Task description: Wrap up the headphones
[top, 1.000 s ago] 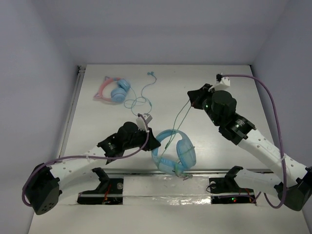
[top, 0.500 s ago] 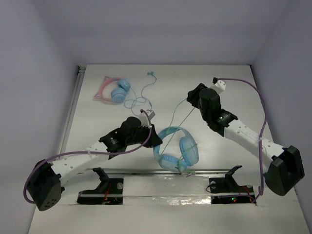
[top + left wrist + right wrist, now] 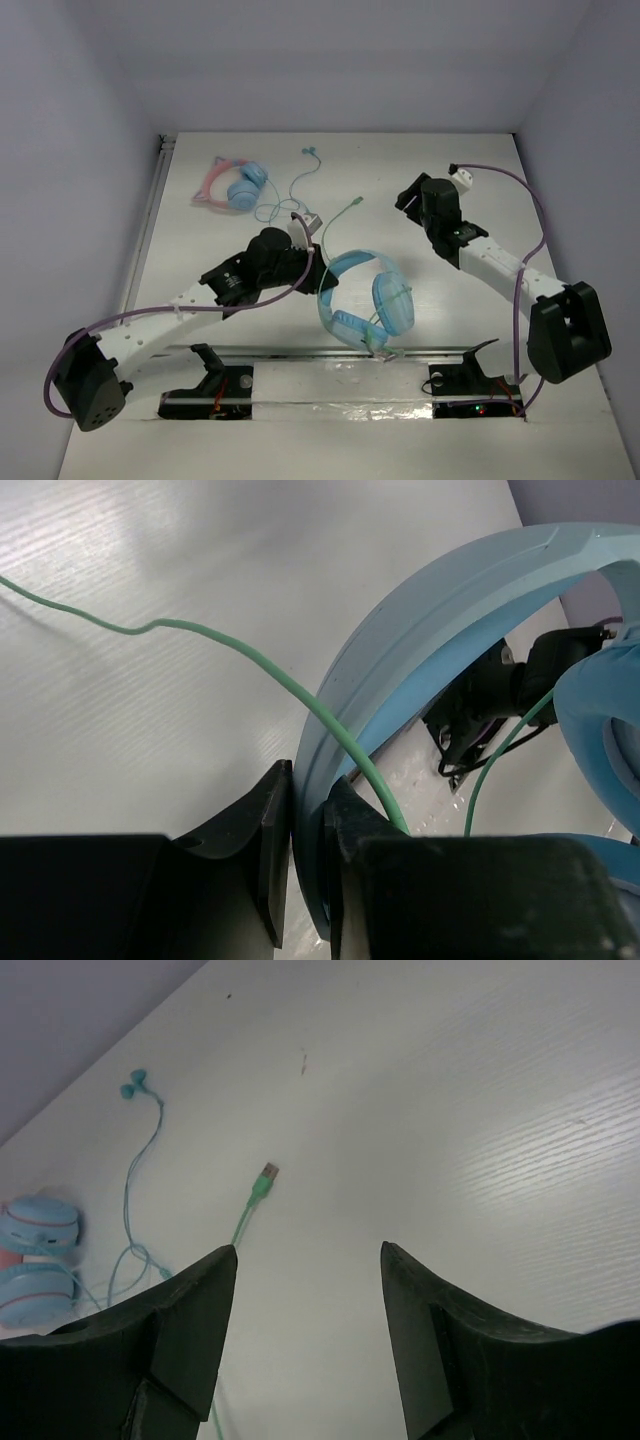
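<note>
The headphones (image 3: pixel 365 300) are light blue with padded cups, held up near the table's front middle. My left gripper (image 3: pixel 316 278) is shut on their headband (image 3: pixel 450 600), which is pinched between both fingers (image 3: pixel 270 830). The thin green cable (image 3: pixel 338 228) runs from the headphones back across the table, and some turns of it cross a cup (image 3: pixel 395 300). Its plug (image 3: pixel 262 1182) lies loose on the table. My right gripper (image 3: pixel 404 194) stands open at the back right, with nothing between its fingers (image 3: pixel 200 1300), to the right of the plug.
Pink-banded cat-ear headphones (image 3: pixel 235 185) lie at the back left. Thin teal earbuds (image 3: pixel 300 180) trail beside them. A metal rail (image 3: pixel 300 352) runs along the near edge, in front of the arm bases. White walls enclose the table.
My right gripper has opened and let go of the green cable, whose end now lies on the table. The right arm drew back to the right. The left gripper has carried the headphones slightly rightward.
</note>
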You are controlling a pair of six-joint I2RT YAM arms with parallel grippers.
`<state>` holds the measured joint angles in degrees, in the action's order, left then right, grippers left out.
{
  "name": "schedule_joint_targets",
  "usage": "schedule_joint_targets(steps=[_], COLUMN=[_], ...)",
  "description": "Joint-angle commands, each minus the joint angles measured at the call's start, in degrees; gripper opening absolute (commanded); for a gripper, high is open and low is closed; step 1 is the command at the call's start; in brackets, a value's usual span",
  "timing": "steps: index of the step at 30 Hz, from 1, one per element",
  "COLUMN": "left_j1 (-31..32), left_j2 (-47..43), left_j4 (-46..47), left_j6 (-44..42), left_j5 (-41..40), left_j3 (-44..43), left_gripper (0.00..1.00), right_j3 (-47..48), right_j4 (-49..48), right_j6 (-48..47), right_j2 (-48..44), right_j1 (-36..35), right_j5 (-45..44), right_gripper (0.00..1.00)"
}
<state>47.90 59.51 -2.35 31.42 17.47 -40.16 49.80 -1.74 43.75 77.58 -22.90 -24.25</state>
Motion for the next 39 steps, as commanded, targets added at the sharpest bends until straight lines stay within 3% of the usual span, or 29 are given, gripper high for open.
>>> schedule_joint_targets(steps=[1, 3, 4, 5, 7, 11, 12, 13, 14, 16, 19, 23, 30, 35, 39], left_j1=[0.18, 0.18, 0.18, 0.18, 0.18, 0.18, 0.18, 0.18, 0.18, 0.18, 0.18, 0.18, 0.18, 0.18, 0.18], left_j2=[-2.29, -0.63, -0.01, 1.04, 1.93, 2.11, 2.02, 1.76, 0.88, 0.35, 0.08, 1.14, 2.10, 2.02, 2.28], left_j4=[-0.17, -4.74, -7.99, -9.50, -14.32, -19.96, -21.28, -22.25, -22.69, -23.40, -25.33, -26.83, -26.39, -26.48, -26.22], left_j6=[1.11, -0.73, -1.53, -3.36, -4.87, -7.86, -8.82, -9.18, -9.36, -9.45, -10.06, -11.03, -10.76, -11.03, -11.38], left_j5=[-1.91, -7.09, -8.41, -9.12, -10.17, -8.44, -8.16, -7.46, -5.45, -3.77, -2.27, -1.14, 2.13, 2.47, 2.92], left_j3=[-6.50, -10.70, -11.77, -12.83, -16.34, -22.05, -24.41, -25.22, -25.84, -28.29, -31.73, -34.28, -36.39, -36.57, -36.13], left_gripper=[0.00, 0.00, 0.00, 0.00, 0.00, 0.00, 0.00, 0.00, 0.00, 0.00, 0.00, 0.00, 0.00, 0.00, 0.00], right_j3=[-0.14, -1.72, -2.77, -3.56, -4.45, -5.68, -5.94, -6.20, -6.12, -4.11, -3.31, -4.00, -3.92, -4.18, -4.98], right_j4=[-4.40, -6.60, -10.53, -12.13, -15.47, -23.47, -25.58, -30.29, -32.52, -34.64, -34.83, -35.87, -45.02, -42.29, -46.25], right_j6=[-2.34, -5.49, -6.73, -8.14, -12.53, -17.02, -17.72, -17.64, -17.03, -15.89, -16.15, -16.59, -10.26, -12.19, -9.38], right_j2=[-2.16, -5.41, -6.73, -7.79, -9.20, -7.19, -6.14, -3.43, -1.66, 1.33, 2.58, 0.73, 5.56, 3.98, 3.89], right_j1=[-0.22, -0.22, -0.22, -0.22, -0.22, 0.30, 0.92, 1.53, 2.15, 2.15, 2.15, 2.15, 0.75, -0.04, -1.27], right_j5=[4.81, 10.78, 13.50, 19.01, 26.58, 49.23, 53.65, 58.91, 68.19, 74.67, 80.40, 86.19, 92.36, 93.24, 95.70], right_gripper=[0.65, 0.59, 0.49, 0.37, 0.03, 0.00, 0.05, 0.22, 0.32, 0.57, 0.72, 0.76, 0.77, 0.72, 0.69])
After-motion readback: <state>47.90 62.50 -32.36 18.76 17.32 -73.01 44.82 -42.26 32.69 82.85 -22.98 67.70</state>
